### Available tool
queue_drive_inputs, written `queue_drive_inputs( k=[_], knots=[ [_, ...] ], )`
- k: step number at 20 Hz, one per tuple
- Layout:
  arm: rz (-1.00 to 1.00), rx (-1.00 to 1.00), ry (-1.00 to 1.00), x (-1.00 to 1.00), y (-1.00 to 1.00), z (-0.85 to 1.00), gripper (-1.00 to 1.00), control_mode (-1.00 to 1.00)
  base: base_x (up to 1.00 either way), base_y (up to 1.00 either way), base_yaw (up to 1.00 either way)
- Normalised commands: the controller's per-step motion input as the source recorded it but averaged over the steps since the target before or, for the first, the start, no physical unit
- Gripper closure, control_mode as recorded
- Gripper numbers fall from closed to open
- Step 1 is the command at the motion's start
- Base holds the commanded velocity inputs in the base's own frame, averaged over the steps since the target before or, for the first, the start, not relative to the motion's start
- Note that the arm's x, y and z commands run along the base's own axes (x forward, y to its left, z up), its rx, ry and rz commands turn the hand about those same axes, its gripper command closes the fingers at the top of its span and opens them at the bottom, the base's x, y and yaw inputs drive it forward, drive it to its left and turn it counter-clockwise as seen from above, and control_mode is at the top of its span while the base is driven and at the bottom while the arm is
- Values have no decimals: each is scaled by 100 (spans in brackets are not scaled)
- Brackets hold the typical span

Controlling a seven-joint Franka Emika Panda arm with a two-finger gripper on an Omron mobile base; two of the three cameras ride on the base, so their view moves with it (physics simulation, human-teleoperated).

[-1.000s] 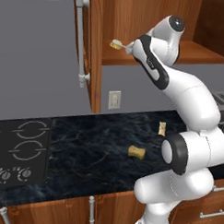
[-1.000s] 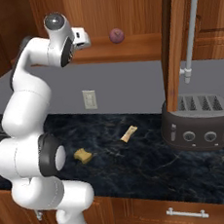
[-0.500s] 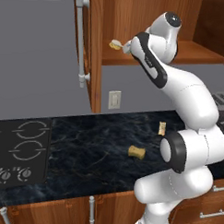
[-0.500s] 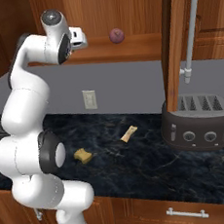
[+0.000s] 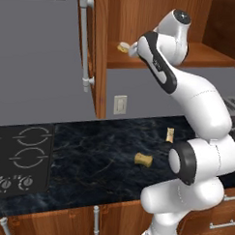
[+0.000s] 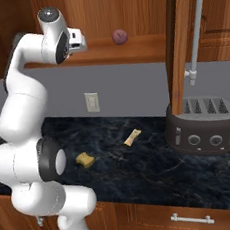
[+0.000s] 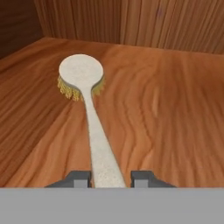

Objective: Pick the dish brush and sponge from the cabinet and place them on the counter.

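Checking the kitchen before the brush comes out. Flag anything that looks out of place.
A purple ball sits on the cabinet shelf, odd beside the brush. Two small tan pieces lie loose on the counter. Nothing looks spilled or broken.

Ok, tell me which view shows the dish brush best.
The hand view: the dish brush is held full length above the cabinet shelf, handle between the claw tips. The left base view catches just its head; the right base view hides it.
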Motion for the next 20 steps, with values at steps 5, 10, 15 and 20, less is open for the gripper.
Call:
queue_drive_inputs(
  k=[5, 10, 15, 20],
  knots=[
    [0, 0, 0, -35, 0, -41, 100, -100, 0, 0, 0],
    [0, 0, 0, -45, -4, -37, 100, -100, 0, 0, 0],
    [0, 0, 0, -69, -13, -16, 100, -100, 0, 0, 0],
    [0, 0, 0, -82, -15, -4, 100, -100, 0, 0, 0]
  ],
)
